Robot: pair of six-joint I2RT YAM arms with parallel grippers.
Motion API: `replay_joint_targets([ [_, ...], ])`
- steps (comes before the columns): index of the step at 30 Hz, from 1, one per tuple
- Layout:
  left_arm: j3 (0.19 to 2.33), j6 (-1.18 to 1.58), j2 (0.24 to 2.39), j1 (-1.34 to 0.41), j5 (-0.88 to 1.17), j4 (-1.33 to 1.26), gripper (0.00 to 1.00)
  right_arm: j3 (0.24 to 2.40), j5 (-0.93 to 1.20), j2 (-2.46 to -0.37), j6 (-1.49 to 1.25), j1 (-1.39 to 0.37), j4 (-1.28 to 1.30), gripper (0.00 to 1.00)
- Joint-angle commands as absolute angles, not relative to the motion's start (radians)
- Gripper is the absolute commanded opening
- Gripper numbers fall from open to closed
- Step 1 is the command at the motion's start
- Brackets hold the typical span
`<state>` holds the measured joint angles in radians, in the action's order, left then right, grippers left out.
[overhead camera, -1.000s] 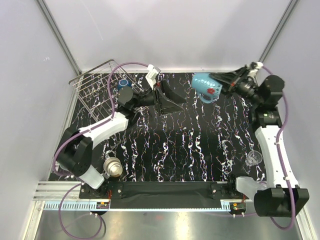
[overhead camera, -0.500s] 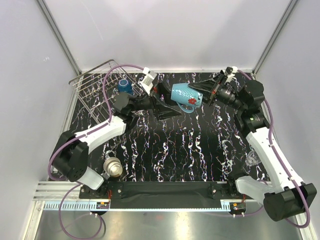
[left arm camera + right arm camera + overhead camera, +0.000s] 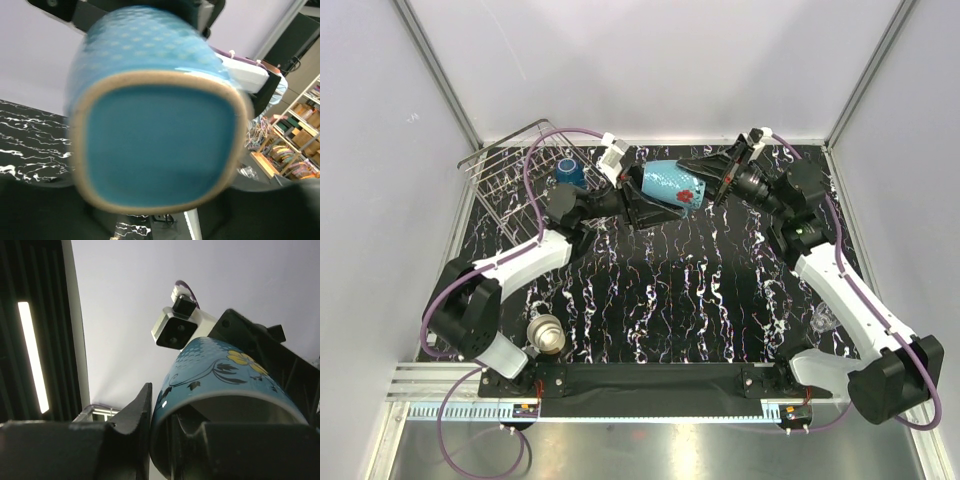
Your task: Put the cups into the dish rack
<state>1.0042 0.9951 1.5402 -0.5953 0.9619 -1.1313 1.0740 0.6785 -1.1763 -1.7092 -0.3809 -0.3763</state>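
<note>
The light blue cup (image 3: 670,185) with a flower print hangs on its side above the back of the table, between both arms. My right gripper (image 3: 715,180) is shut on its rim, one finger (image 3: 135,410) outside the wall and one inside (image 3: 220,375). My left gripper (image 3: 645,197) reaches around the cup's base from the left; the base (image 3: 160,135) fills the left wrist view with dark fingers (image 3: 35,210) low on either side, and contact is not visible. The dark blue cup (image 3: 570,172) stands in the dish rack (image 3: 505,190).
A beige-silvery cup (image 3: 546,335) stands near the left arm's base. A clear glass cup (image 3: 827,318) stands by the right arm's lower link. The rack sits in the back left corner against the white walls.
My right gripper has carried the light blue cup leftward across the back of the table. My left gripper has stayed nearly still, and its fingers have narrowed around the cup's base.
</note>
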Motion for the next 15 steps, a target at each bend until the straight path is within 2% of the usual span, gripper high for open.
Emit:
replay_joint_targets([
  [1,1.028,0.986,1.516,-0.62,0.963,-1.209,0.44,1.082,0.611,-1.181,-1.694,-0.416,-0.489,0.0],
  [4,1.049,0.976,1.526,-0.615,0.98,-1.158,0.24,1.069,0.592,-1.163,-1.654,-0.416,-0.457,0.0],
  [5,1.052,0.97,1.529,-0.614,0.98,-1.151,0.07,1.069,0.586,-1.157,-1.638,-0.416,-0.442,0.0],
  [6,1.052,0.965,1.528,-0.612,0.968,-1.119,0.0,1.068,0.58,-1.148,-1.608,-0.417,-0.421,0.0],
  [9,1.054,0.973,1.532,-0.594,0.956,-1.102,0.0,1.094,0.597,-1.141,-1.537,-0.416,-0.327,0.0],
  [12,1.061,0.947,1.522,-0.572,0.924,-1.004,0.0,1.12,0.603,-1.129,-1.459,-0.416,-0.234,0.05],
  [13,1.063,0.933,1.513,-0.569,0.919,-0.979,0.0,1.127,0.597,-1.124,-1.439,-0.416,-0.203,0.07],
  [15,1.071,0.876,1.499,-0.569,0.914,-0.899,0.0,1.158,0.581,-1.108,-1.378,-0.416,-0.11,0.18],
])
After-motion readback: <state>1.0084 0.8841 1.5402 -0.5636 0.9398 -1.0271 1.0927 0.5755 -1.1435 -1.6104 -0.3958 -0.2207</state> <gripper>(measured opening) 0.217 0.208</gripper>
